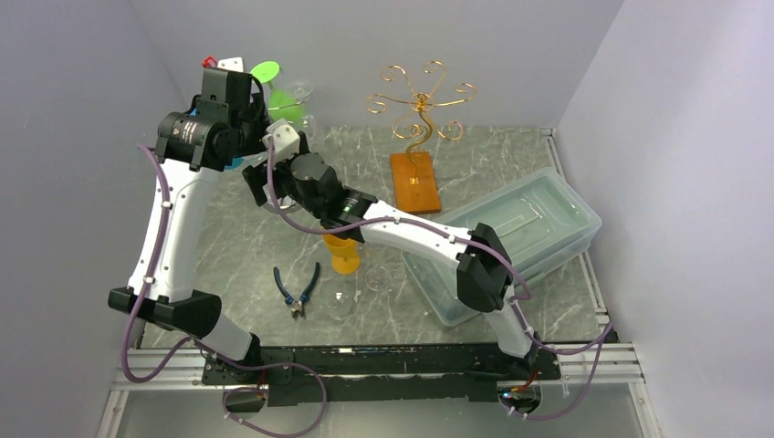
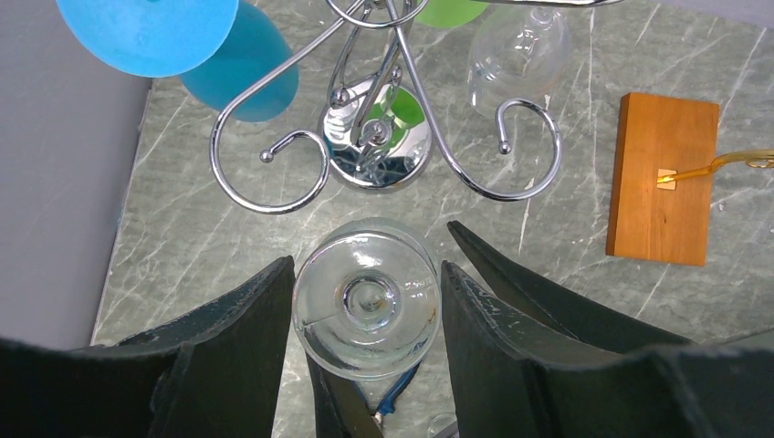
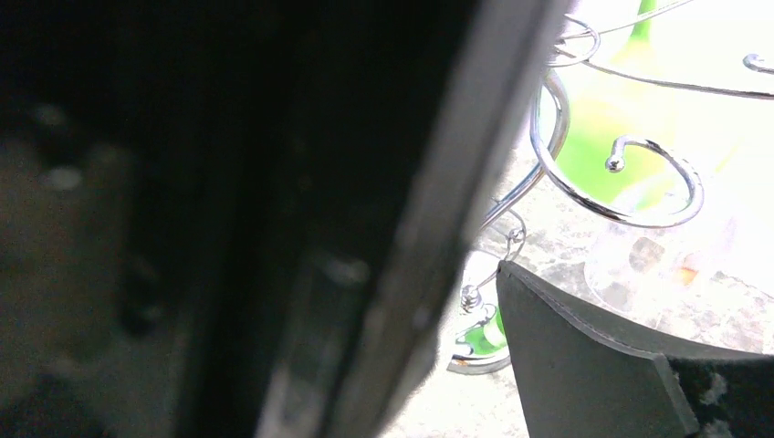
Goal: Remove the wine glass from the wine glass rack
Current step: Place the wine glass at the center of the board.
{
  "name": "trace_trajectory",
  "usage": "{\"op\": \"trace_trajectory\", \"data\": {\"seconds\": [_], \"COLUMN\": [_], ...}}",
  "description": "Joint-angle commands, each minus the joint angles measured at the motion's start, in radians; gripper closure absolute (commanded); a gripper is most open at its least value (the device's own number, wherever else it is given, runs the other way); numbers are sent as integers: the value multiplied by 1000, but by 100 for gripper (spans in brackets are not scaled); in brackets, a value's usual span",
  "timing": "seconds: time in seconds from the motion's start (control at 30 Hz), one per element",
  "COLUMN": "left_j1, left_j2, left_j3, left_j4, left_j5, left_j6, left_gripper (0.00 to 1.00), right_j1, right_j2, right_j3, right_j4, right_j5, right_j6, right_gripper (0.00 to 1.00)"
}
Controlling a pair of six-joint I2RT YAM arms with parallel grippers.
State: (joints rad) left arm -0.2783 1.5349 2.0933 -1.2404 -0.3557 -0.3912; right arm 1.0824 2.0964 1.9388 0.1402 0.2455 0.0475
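Marble tabletop [image 2: 566, 228] underlies clear round wine glass [image 2: 365, 306] in left pincer [image 2: 365, 265].

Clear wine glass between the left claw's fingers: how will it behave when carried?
Probably fragile: the clear wine glass looks thin and transparent. Likely slippery, since the left claw flanks its smooth, round surface with two flat fingers. Its round shape suggests it would roll if laid on its side.
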Motion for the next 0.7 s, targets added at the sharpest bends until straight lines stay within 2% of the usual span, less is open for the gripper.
{"op": "trace_trajectory", "data": {"seconds": [0.0,0.67], "left_j1": [-10,-10], "left_j2": [-55,-52], "left_j3": [29,50], "left_j4": [52,35], "left_j5": [33,23], "left_j6": [-27,-35], "left_gripper": [84,84], "right_j1": [12,17], "right_j2": [28,-52], "right_j3": [32,-160], "right_j4": [22,171], "right_j5": [28,93], "right_j6": [5,12], "right_gripper": [1,3]}}
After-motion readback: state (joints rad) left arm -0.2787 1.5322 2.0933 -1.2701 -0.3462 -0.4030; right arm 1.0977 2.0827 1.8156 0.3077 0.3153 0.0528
